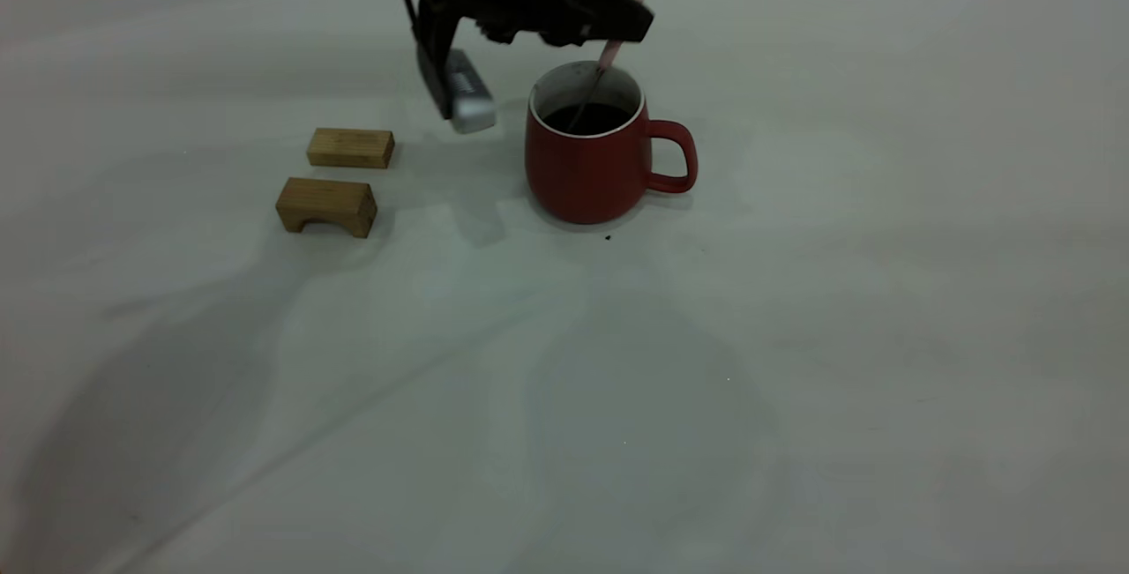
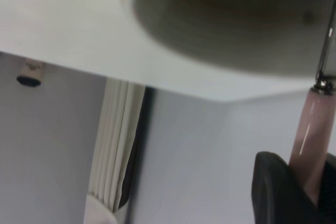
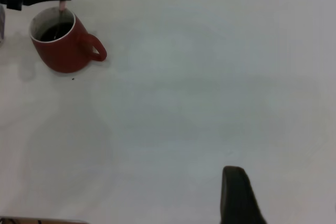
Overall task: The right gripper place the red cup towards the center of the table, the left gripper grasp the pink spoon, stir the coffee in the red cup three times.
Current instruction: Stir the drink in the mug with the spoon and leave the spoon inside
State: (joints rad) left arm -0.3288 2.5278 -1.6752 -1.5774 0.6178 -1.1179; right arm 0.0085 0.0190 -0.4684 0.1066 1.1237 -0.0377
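Two wooden blocks [image 1: 328,204] lie on the table [image 1: 794,336]. One red cup [image 1: 589,151] of coffee [image 1: 596,118] stands beside them. One left gripper [image 1: 628,17] above it pinches the pink spoon [image 1: 609,54], dipping its bowl. Right gripper [image 3: 239,198]: cannot tell.

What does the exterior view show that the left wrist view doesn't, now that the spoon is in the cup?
Only the exterior view shows the whole red cup with its dark coffee, the two wooden blocks on the table, and the left gripper above the rim. Only the left wrist view shows the fingers clamped on the pink spoon up close, plus a wall beyond. Both show the spoon held and angling into the cup.
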